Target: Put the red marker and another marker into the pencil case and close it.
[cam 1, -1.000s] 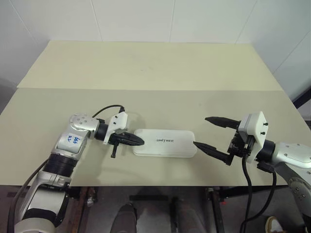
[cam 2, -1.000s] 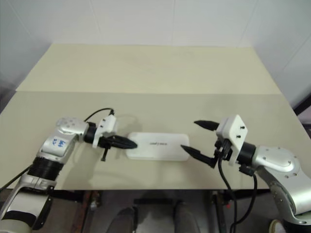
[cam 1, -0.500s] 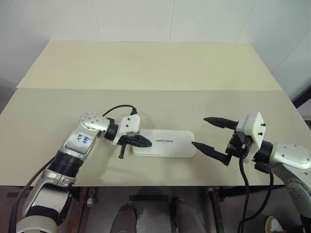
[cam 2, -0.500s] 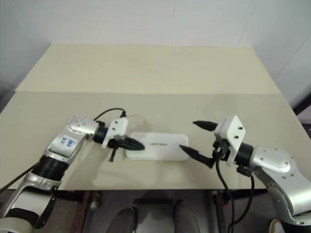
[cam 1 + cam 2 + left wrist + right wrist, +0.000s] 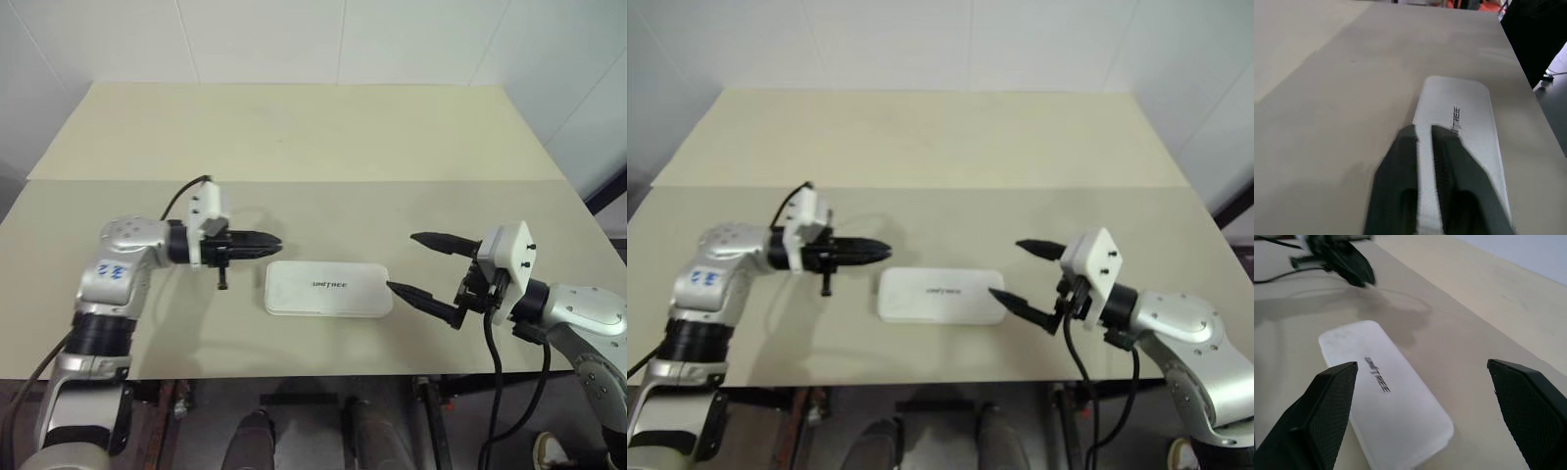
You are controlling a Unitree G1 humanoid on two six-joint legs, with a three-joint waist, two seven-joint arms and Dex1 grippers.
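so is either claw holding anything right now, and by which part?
Nothing is held. The left claw hangs beside the closed pencil case, fingers a slit apart and empty; the right claw stands wide open.

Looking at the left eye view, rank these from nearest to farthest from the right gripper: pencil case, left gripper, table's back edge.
1. pencil case: lies just to the left of the right gripper, at the table's near side.
2. left gripper: past the case's other end, on the left.
3. table's back edge: far ahead, by the wall.
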